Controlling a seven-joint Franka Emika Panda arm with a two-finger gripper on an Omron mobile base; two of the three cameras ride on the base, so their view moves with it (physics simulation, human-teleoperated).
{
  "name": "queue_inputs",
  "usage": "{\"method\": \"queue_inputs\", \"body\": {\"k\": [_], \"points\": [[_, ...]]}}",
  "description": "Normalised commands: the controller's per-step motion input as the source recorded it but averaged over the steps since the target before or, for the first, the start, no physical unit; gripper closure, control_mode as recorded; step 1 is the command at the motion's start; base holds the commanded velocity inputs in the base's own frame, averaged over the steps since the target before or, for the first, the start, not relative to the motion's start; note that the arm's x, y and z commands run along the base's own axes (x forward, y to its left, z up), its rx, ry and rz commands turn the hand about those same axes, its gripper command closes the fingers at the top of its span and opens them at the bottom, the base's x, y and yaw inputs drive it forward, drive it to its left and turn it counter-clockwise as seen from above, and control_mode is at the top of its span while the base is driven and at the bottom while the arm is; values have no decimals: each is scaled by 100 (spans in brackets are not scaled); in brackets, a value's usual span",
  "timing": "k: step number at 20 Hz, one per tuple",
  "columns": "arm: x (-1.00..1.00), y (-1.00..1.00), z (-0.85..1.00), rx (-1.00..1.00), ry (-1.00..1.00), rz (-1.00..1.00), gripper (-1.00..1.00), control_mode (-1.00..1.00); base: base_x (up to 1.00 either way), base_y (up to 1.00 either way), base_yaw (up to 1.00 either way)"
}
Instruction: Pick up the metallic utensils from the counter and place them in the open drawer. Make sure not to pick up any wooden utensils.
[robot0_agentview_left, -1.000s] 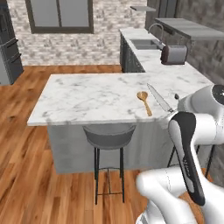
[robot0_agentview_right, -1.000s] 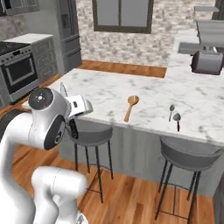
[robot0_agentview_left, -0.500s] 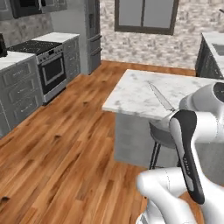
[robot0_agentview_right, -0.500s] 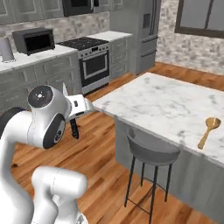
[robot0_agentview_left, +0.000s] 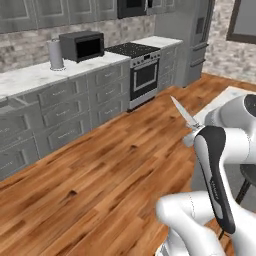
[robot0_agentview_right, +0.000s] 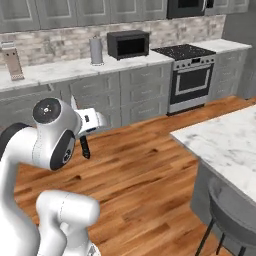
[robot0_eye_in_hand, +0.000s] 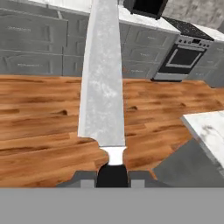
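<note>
The knife (robot0_eye_in_hand: 103, 83) is in the air above the wooden floor (robot0_agentview_left: 100, 175), its silver blade pointing toward the stove (robot0_eye_in_hand: 181, 54). The gripper (robot0_eye_in_hand: 112, 174) is clamped on its black handle. The marble counter (robot0_agentview_right: 227, 145) is to the right of the stove, apart from the knife.

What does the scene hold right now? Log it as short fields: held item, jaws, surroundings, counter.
held item: black-handled knife with a long silver blade, blade pointing away from the hand
jaws: shut on the knife's black handle
gripper: white two-finger gripper
surroundings: wooden plank floor, grey base cabinets, steel oven range, black microwave
counter: white marble slab to the arm's right, grey stool beside it
</note>
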Motion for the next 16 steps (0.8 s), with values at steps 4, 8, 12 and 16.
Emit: {"method": "queue_inputs", "body": {"k": [4, 8, 12, 16], "points": [[0, 0, 0, 0, 0, 0, 100, 100, 60, 36, 47], [0, 0, 0, 0, 0, 0, 100, 100, 100, 7, 23], [0, 0, 0, 0, 0, 0, 100, 100, 98, 4, 23], [0, 0, 0, 0, 0, 0, 100, 100, 80, -14, 35]]}}
